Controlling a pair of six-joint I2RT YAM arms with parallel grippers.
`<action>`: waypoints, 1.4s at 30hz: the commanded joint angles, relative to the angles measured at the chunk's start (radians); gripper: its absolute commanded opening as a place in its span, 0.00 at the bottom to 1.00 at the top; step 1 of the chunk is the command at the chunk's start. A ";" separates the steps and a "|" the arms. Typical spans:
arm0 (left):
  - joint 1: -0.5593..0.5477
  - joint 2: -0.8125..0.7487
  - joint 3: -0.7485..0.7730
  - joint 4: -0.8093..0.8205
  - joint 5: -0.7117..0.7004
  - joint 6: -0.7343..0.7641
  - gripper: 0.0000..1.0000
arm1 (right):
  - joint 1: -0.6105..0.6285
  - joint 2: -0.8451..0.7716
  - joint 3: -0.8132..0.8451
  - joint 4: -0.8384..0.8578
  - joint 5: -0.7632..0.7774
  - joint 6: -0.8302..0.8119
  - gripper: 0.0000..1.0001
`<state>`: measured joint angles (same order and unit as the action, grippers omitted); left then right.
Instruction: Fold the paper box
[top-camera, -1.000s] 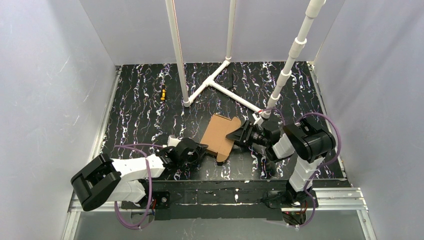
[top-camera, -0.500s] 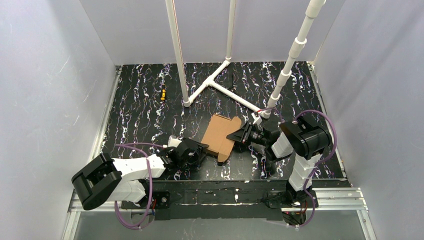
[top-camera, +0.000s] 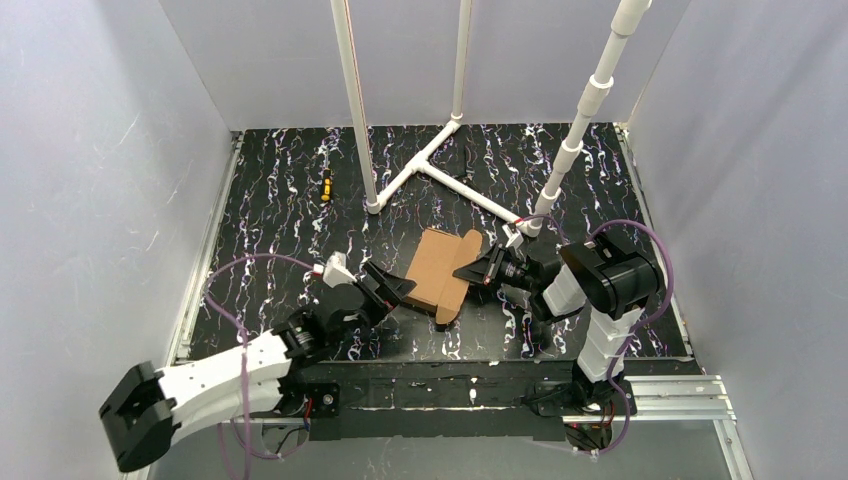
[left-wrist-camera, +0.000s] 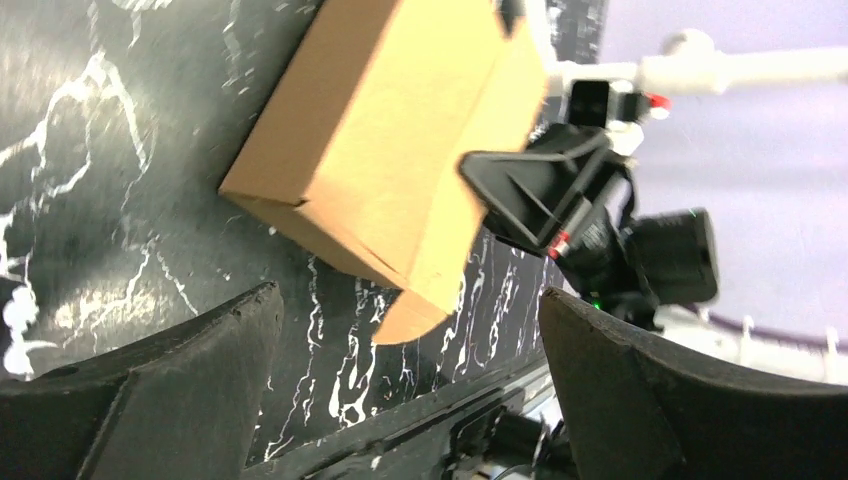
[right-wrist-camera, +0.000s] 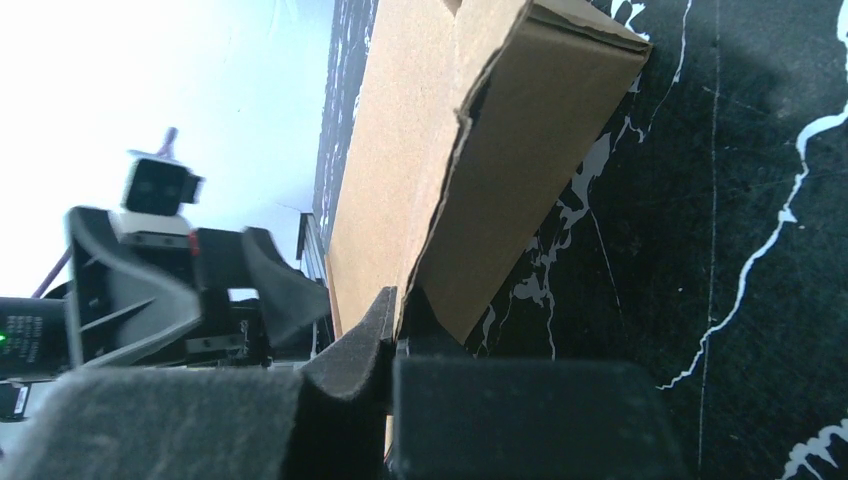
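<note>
Black white-veined mat (top-camera: 280, 230) covers the table, with grey walls around it and a white PVC pipe frame (top-camera: 440, 172) at the far side. The paper box (top-camera: 437, 268) sits mid-mat between your two arms. It is partly folded: broad brown panel up, side wall bent along its right, rounded tab poking out at the near corner. Your right gripper (top-camera: 478, 270) is pinched tight on that right side; its wrist view shows the pads (right-wrist-camera: 350, 350) clamped on the wall's ragged edge. Your left gripper (top-camera: 395, 286) hangs just beside the box's left edge, fingers (left-wrist-camera: 170, 380) spread wide and holding nothing. It is not touching the box. A small yellow-and-black object (top-camera: 325, 186) lies far left, well apart.
</note>
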<state>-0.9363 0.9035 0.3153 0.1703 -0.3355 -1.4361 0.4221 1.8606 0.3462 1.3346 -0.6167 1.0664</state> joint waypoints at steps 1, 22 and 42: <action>0.017 -0.185 -0.036 -0.033 -0.034 0.465 0.98 | 0.001 0.018 0.004 -0.055 0.015 -0.100 0.01; 0.345 0.238 0.097 0.385 0.605 0.690 0.98 | -0.071 -0.010 -0.006 -0.200 -0.019 -0.187 0.01; 0.301 0.386 0.236 0.359 0.705 0.756 0.98 | -0.069 0.012 0.014 -0.166 -0.020 -0.145 0.01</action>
<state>-0.5987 1.2732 0.4892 0.5762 0.3859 -0.7307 0.3515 1.8561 0.3443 1.1397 -0.6537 0.9413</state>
